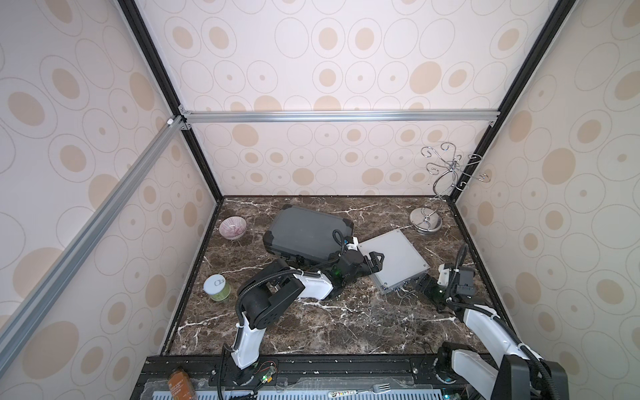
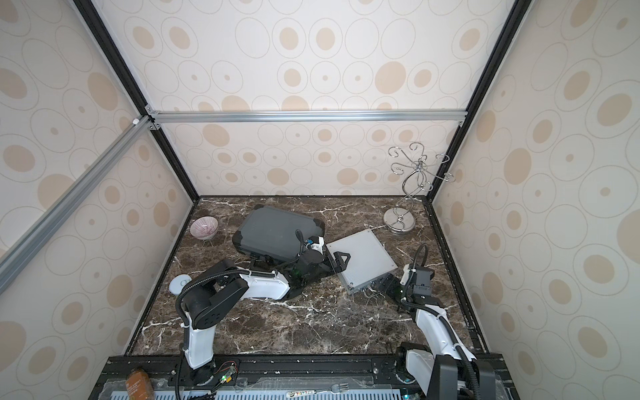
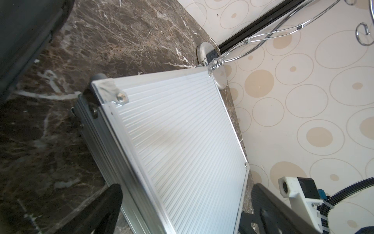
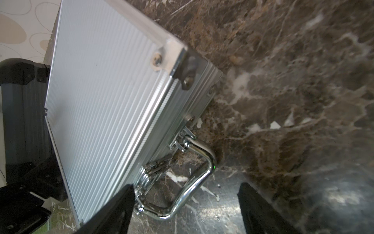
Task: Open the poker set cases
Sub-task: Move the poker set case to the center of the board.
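On the worktop: silver case lying between two arms

Right pincer is gaping wide around the shut case's chrome handle, gripping nothing. Left pincer, fully released, is hovering over its left edge. Farther back, nearby, the grey case is lying shut.

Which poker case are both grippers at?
The smaller ribbed silver case: left gripper at its corner, right gripper by its chrome handle; neither at the dark grey case.
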Robot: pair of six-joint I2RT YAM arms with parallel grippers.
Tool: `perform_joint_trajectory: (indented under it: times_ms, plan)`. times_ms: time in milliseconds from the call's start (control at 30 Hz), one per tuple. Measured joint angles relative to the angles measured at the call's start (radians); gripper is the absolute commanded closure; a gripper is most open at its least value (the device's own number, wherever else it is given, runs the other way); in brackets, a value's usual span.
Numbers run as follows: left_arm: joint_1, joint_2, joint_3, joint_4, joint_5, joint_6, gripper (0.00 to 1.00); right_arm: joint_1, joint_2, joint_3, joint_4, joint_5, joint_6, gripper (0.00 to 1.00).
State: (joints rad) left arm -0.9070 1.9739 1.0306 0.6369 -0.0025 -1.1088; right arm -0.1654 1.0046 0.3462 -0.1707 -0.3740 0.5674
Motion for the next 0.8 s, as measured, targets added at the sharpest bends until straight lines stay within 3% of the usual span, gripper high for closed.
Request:
perform_joint_trajectory:
  times_ms: [267, 800]
  plan:
    - [-0.001, 0.032, 0.04, -0.032, 0.032, 0.0, 0.0, -0.021, 0.033, -0.033, 0.076, -0.04, 0.028, 0.13]
    - [0.044, 0.138, 0.176, -0.074, 0.121, 0.01, 0.0, -0.026, 0.143, -0.049, 0.257, -0.177, 0.071, 0.19]
